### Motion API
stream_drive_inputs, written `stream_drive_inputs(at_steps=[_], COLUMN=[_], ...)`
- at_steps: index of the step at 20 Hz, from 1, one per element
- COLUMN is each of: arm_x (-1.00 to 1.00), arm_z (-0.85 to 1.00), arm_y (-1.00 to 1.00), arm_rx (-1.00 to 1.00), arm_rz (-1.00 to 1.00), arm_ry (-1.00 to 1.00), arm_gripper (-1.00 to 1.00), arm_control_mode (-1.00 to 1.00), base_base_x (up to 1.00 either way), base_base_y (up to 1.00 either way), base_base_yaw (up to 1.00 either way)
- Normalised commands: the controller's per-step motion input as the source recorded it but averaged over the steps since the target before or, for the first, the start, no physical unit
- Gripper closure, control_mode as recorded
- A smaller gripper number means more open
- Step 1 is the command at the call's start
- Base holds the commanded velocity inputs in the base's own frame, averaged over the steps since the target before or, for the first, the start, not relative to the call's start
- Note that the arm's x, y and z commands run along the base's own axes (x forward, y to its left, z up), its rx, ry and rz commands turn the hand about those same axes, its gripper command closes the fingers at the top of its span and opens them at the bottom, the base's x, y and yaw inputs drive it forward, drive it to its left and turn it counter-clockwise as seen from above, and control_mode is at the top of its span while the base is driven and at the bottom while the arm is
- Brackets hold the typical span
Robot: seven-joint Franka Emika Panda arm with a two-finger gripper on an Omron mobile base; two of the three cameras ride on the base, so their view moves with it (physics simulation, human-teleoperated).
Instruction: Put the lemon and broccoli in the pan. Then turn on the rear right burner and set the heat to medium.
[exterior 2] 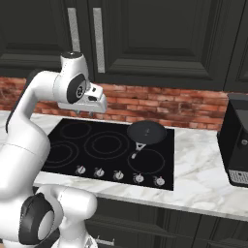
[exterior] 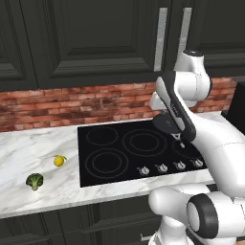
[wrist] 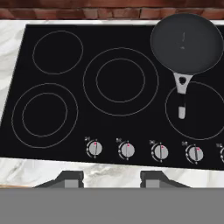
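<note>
Your jaws hang over the cooktop (wrist: 118, 87), parted and holding nothing. The pan (wrist: 187, 43) sits at its 2 o'clock burner. The lemon (exterior: 59, 161) and broccoli (exterior: 34, 181) lie on the surface at 9 o'clock of the cooktop.

pan (wrist: 187, 43) on cooktop (wrist: 57, 127); lemon (exterior: 59, 161), broccoli (exterior: 34, 181) on counter (exterior: 28, 143) left
</note>
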Motion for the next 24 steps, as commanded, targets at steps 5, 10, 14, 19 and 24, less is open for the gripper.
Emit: stream_drive_inputs(at_steps=[5,10,14,19,24], arm_x=[0.00,0.00,-0.24,-0.80,-0.86], arm_z=[0.00,0.00,-0.06,-0.10,-0.01], arm_y=[0.02,0.17,0.31,0.41,0.64], arm_rx=[0.00,0.00,0.00,0.00,0.01], arm_rz=[0.00,0.00,0.00,-0.03,0.07], arm_ry=[0.00,0.00,0.00,0.06,0.12], arm_gripper=[-1.00,-1.00,-1.00,-1.00,-1.00], arm_control_mode=[-1.00,-1.00,-1.00,-1.00,-1.00], base_base_x=[0.00,0.00,0.00,0.00,0.00], base_base_y=[0.00,0.00,0.00,0.00,0.00], base_base_yaw=[0.00,0.00,0.00,0.00,0.00])
